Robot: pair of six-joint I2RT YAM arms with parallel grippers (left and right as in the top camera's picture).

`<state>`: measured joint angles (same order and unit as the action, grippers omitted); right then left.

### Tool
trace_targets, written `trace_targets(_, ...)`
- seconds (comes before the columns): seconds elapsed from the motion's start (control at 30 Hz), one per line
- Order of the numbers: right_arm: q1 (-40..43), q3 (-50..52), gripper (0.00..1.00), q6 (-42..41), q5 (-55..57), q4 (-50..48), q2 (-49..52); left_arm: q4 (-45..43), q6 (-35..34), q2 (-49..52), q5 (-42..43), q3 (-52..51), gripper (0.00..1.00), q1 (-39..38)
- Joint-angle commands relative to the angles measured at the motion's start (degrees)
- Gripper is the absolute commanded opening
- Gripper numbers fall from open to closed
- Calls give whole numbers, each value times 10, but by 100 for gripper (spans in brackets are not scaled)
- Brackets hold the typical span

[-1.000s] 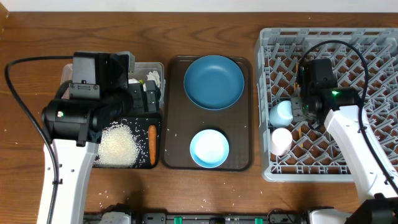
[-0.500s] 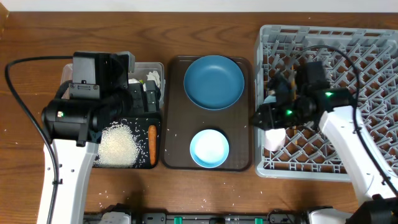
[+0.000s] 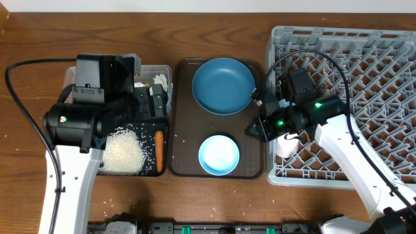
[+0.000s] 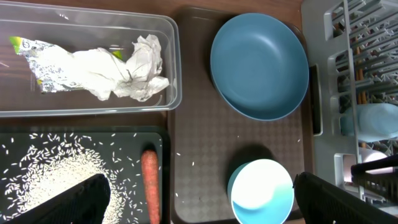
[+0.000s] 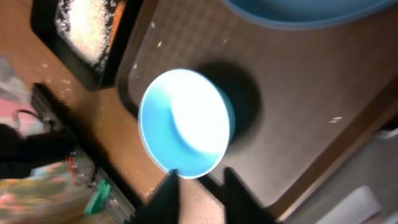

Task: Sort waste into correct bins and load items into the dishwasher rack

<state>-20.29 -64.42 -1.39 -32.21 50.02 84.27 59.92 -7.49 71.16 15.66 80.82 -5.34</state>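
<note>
My left gripper (image 4: 199, 194) hangs wide open and empty above the black tray (image 3: 164, 125), which holds rice (image 3: 123, 151) and a carrot (image 3: 159, 148). Crumpled tissue (image 4: 140, 65) and a green-and-yellow wrapper (image 4: 37, 50) lie in the clear tub (image 3: 161, 70). My right gripper (image 5: 200, 177) hovers just right of the light blue bowl (image 3: 218, 155), its blurred fingers a narrow gap apart with nothing between them. The dark blue dish (image 3: 223, 84) sits behind the bowl. A pink cup (image 3: 286, 147) and a light blue cup (image 4: 373, 121) lie in the grey dishwasher rack (image 3: 364, 58).
Dish and bowl rest on a dark brown serving tray (image 3: 184, 130) between the bins and the rack. A few rice grains are scattered on this tray and on the wooden table (image 3: 26, 78). My right arm crosses the rack's left wall.
My right arm has swung left out of the rack to the serving tray's right edge, and its jaws have narrowed. The light blue cup stayed in the rack. The left arm is still.
</note>
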Motion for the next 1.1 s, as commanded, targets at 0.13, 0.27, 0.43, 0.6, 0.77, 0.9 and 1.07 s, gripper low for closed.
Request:
trace_targets(0.13, 45, -11, 1, -38, 54, -58, -7, 1, -1, 0, -6, 1, 97, 3)
trace_targets(0.27, 69, -11, 1, -46, 132, -53, -7, 1, -1, 0, -6, 1, 97, 3)
trace_targets(0.43, 71, 2, 1, -64, 238, -43, -7, 1, -1, 0, -6, 1, 97, 3)
trace_targets(0.6, 71, 32, 1, -100, 318, -42, -7, 1, -1, 0, -6, 1, 97, 3)
trace_targets(0.77, 71, 84, 1, -123, 350, -70, -7, 1, -1, 0, -6, 1, 97, 3)
trace_targets(0.9, 71, 111, 1, -123, 353, -90, -7, 1, -1, 0, -6, 1, 96, 3)
trace_targets(1.07, 71, 111, 1, -123, 355, -86, -7, 1, -1, 0, -6, 1, 96, 3)
